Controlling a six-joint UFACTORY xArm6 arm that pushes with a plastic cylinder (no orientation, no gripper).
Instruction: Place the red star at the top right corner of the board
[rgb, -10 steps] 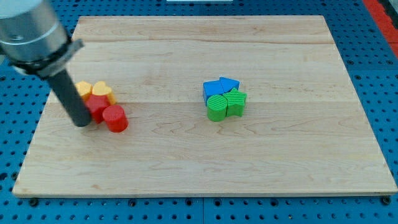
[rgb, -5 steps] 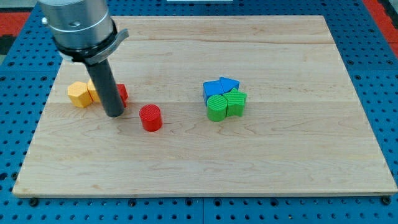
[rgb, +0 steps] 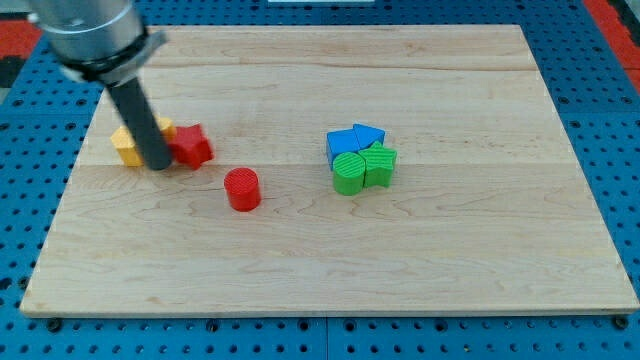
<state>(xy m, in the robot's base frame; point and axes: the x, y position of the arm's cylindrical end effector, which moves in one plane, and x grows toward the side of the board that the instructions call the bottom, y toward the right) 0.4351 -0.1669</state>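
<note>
The red star (rgb: 192, 146) lies on the wooden board (rgb: 330, 290) at the view's left, a little above middle height. My tip (rgb: 158, 165) rests just left of the star, touching or almost touching it. Behind the rod, yellow blocks (rgb: 127, 147) sit partly hidden, their shapes unclear. A red cylinder (rgb: 241, 189) stands apart, below and right of the star.
Near the board's middle sits a tight cluster: a blue cube (rgb: 343, 141), a blue triangular block (rgb: 368, 135), a green cylinder (rgb: 349, 173) and a green star-like block (rgb: 380, 164). A blue pegboard surface (rgb: 620, 150) surrounds the board.
The rod swept right through the left group, knocking the red cylinder away to the right, then moved back left. The red star now shows fully, right of the tip.
</note>
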